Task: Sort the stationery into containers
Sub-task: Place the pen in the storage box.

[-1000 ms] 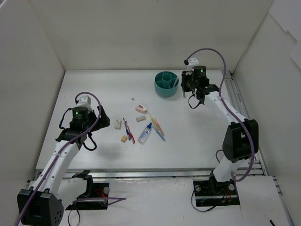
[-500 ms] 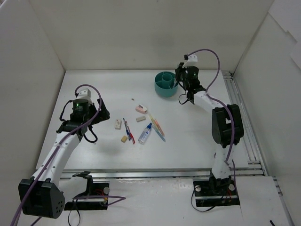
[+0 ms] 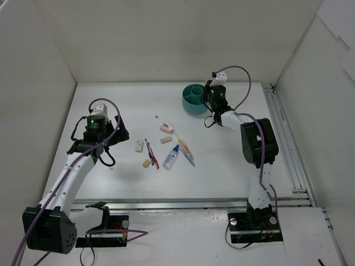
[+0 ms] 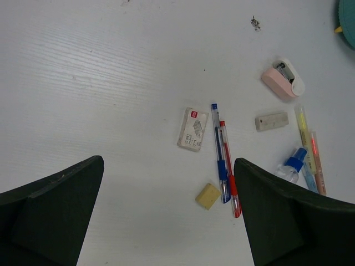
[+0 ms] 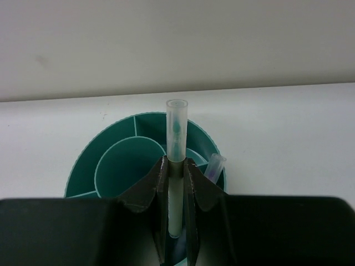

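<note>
The round teal cup (image 3: 194,98) stands at the back, divided into compartments (image 5: 77,172). My right gripper (image 3: 214,100) (image 5: 176,185) is shut on a pale pen with a teal tip (image 5: 176,155), upright over the cup's near side. A purple-tipped pen (image 5: 214,166) leans inside the cup. My left gripper (image 3: 102,145) (image 4: 169,221) is open and empty above the table, left of the loose items. These are a white eraser (image 4: 193,128), a tan eraser (image 4: 207,195), a blue pen (image 4: 218,149), a red pen (image 4: 228,166), a pink item (image 4: 282,83), a whitish eraser (image 4: 272,121), a blue-capped tube (image 4: 292,165) and thin orange and yellow pens (image 4: 308,152).
White walls close the table on the left, back and right. A metal rail (image 3: 280,127) runs along the right side. The loose items lie in a cluster mid-table (image 3: 163,147). A small dark speck (image 4: 255,22) lies beyond them.
My right gripper has swung left from beside the cup to over its near side, still holding the pen. My left gripper has shifted slightly farther back.
</note>
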